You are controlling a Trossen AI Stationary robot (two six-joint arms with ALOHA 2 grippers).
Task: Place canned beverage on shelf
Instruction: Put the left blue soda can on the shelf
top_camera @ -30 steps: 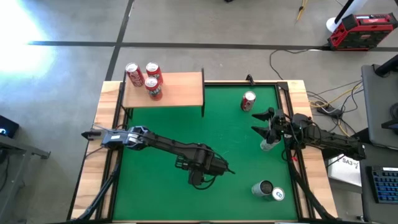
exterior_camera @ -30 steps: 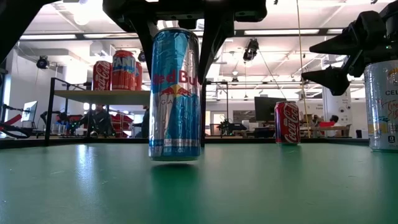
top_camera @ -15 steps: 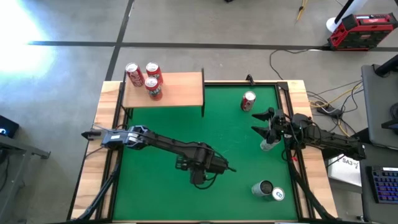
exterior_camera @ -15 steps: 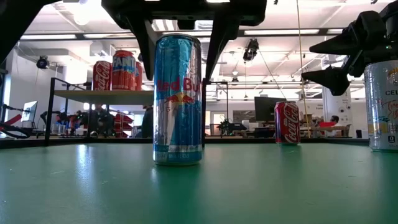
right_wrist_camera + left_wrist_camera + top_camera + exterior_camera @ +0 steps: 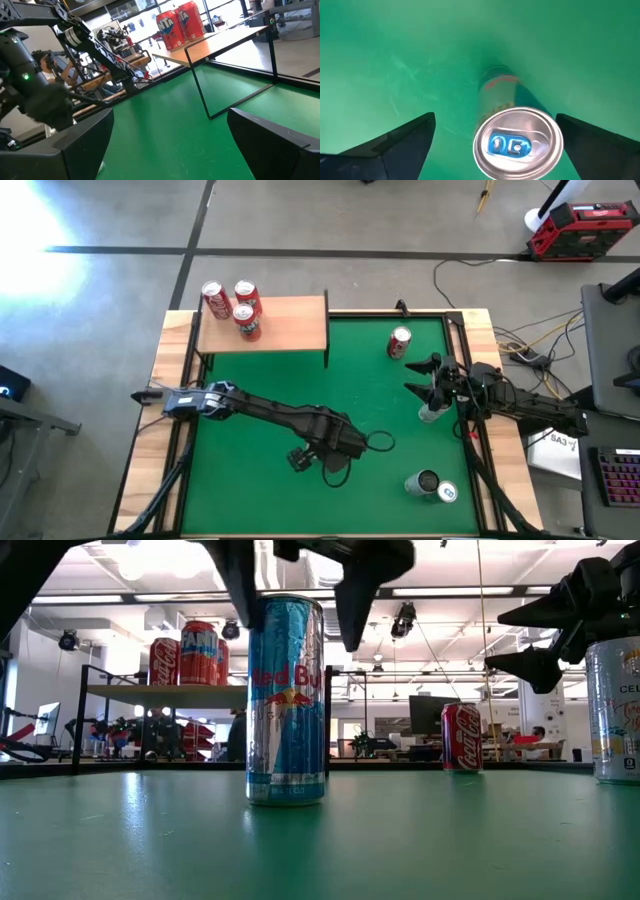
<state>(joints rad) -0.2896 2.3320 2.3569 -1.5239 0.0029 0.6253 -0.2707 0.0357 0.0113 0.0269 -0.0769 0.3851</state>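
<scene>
A tall blue-and-silver beverage can [image 5: 286, 700] stands upright on its base on the green mat [image 5: 250, 480]. My left gripper [image 5: 495, 117] is open just above it, with one finger on either side of the can's top [image 5: 518, 143] and clear of it. The gripper hides the can in the high view [image 5: 325, 448]. The light-wood shelf [image 5: 285, 325] on black legs stands at the far left and carries three red cans [image 5: 240, 305]. My right gripper [image 5: 430, 385] waits open and empty at the right, over a silver can [image 5: 615, 710].
A red cola can [image 5: 400, 343] stands on the mat near the far right. Two more cans [image 5: 433, 487] sit at the near right corner. The mat's wooden border [image 5: 480, 340] frames the work area. Bare mat lies between the blue can and the shelf.
My left gripper has gone down with the blue can, which hung just clear of the mat and now stands on it upright. The gripper has then opened, let go of the can and risen a little.
</scene>
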